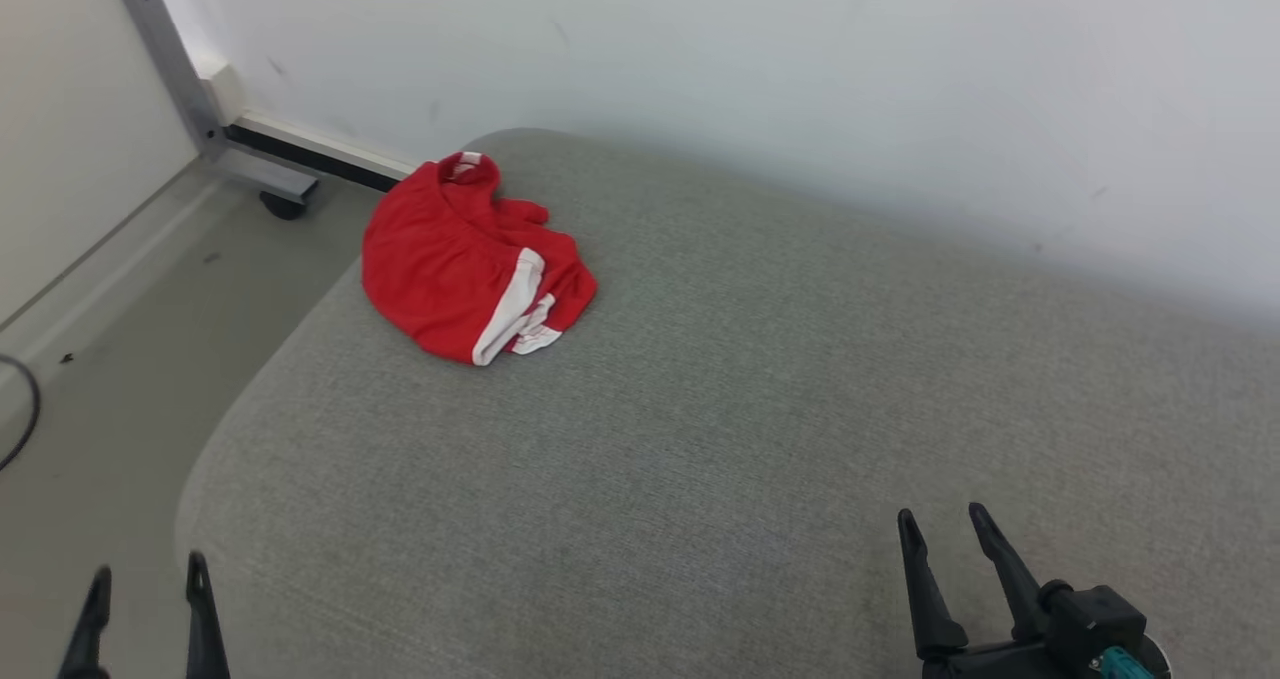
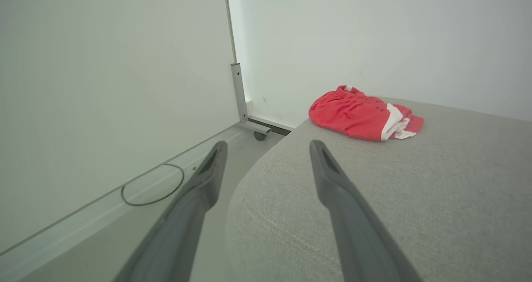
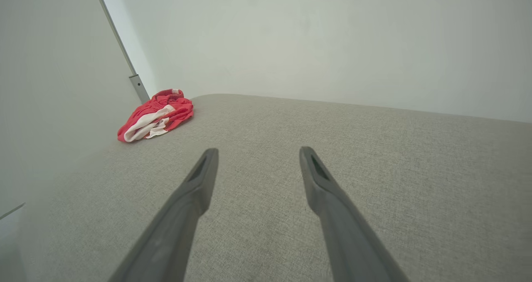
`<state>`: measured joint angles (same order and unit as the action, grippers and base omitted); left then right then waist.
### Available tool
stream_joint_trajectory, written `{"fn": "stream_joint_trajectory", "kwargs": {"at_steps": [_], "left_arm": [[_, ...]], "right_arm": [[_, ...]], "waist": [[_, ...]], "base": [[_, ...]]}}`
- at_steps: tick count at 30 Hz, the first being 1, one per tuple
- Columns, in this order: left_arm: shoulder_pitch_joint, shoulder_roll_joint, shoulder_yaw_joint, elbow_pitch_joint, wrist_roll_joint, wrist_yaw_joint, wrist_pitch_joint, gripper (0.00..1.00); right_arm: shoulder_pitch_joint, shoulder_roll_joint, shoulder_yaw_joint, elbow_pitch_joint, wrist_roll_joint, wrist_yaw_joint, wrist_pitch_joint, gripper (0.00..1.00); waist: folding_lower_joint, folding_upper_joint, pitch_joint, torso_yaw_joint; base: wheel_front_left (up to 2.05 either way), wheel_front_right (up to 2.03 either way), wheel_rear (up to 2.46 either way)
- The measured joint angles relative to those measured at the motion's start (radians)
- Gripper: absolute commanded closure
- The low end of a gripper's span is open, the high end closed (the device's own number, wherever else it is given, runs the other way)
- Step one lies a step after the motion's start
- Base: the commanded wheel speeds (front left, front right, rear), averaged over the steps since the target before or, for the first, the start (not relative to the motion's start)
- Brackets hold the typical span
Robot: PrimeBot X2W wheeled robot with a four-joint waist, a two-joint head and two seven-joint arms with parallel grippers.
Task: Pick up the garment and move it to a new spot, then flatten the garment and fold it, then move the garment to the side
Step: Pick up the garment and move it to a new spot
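Hovering at lower left, straddling the cushion's edge: left pincer [image 1: 147, 569], fingers apart, holding nothing. Red garment [image 1: 460, 259] with white trim lies crumpled in a heap on the far left corner of the grey cushion [image 1: 700, 439], near the wall. Right pincer [image 1: 940, 512] at lower right over the cushion, fingers apart, empty, well apart from the garment.

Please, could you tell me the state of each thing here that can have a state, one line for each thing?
red garment: crumpled in a heap, not flattened or folded, lying on the grey cushion near its far left corner.
left pincer: open, empty, far from the garment.
right pincer: open, empty, over the near part of the cushion.
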<state>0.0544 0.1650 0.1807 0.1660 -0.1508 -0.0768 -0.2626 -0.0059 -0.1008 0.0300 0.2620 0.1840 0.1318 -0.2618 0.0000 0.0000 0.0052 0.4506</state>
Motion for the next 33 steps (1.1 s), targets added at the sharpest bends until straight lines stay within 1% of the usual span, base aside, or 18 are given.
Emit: {"fn": "stream_joint_trajectory", "kwargs": {"at_steps": [2, 7, 10, 15, 21, 24, 26, 33], "left_arm": [[-0.022, 0.009, -0.004, 0.006, 0.000, -0.003, 0.000, 0.00], [-0.167, 0.052, -0.009, 0.045, -0.025, -0.019, 0.009, 0.00], [-0.257, 0.092, -0.015, 0.076, -0.027, -0.026, 0.015, 0.00], [-0.403, 0.143, -0.001, 0.116, -0.059, -0.030, 0.027, 0.00], [-0.562, 0.201, 0.006, 0.186, -0.099, -0.038, 0.052, 0.00], [-0.631, 0.226, -0.001, 0.236, -0.107, -0.040, 0.066, 0.00], [-0.682, 0.257, -0.017, 0.281, -0.104, -0.046, 0.080, 0.00], [-0.833, 0.307, -0.054, 0.460, -0.133, -0.048, 0.115, 0.00]], "right_arm": [[-0.001, -0.003, -0.003, -0.003, -0.001, 0.000, 0.000, 0.00], [-0.013, -0.016, 0.005, -0.019, -0.010, 0.000, 0.000, 0.00], [-0.038, -0.030, 0.001, -0.032, -0.016, 0.000, 0.001, 0.00], [-0.063, -0.048, -0.026, -0.069, -0.021, 0.000, 0.002, 0.00], [-0.082, -0.049, -0.055, -0.109, -0.033, 0.000, 0.006, 0.00], [-0.098, -0.048, -0.064, -0.131, -0.043, 0.000, 0.007, 0.00], [-0.108, -0.052, -0.066, -0.144, -0.046, 0.000, 0.007, 0.00], [-0.135, -0.066, -0.088, -0.191, -0.054, 0.000, 0.017, 0.00]], "waist": [[0.0000, 0.0000, 0.004, -0.008], [0.0000, 0.0000, 0.034, -0.050], [0.0001, 0.0001, 0.062, -0.080], [0.0002, 0.0002, 0.123, -0.135], [0.0003, 0.0002, 0.208, -0.206], [0.0003, 0.0003, 0.251, -0.241], [0.0003, 0.0003, 0.280, -0.263], [0.0003, 0.0003, 0.373, -0.334]], "base": [[0.00, 0.00, 0.00], [0.00, 0.00, 0.00], [0.00, 0.00, 0.00], [0.00, 0.00, 0.00], [0.00, 0.00, 0.00], [0.00, 0.00, 0.00], [0.00, 0.00, 0.00], [0.00, 0.00, 0.00]]}}
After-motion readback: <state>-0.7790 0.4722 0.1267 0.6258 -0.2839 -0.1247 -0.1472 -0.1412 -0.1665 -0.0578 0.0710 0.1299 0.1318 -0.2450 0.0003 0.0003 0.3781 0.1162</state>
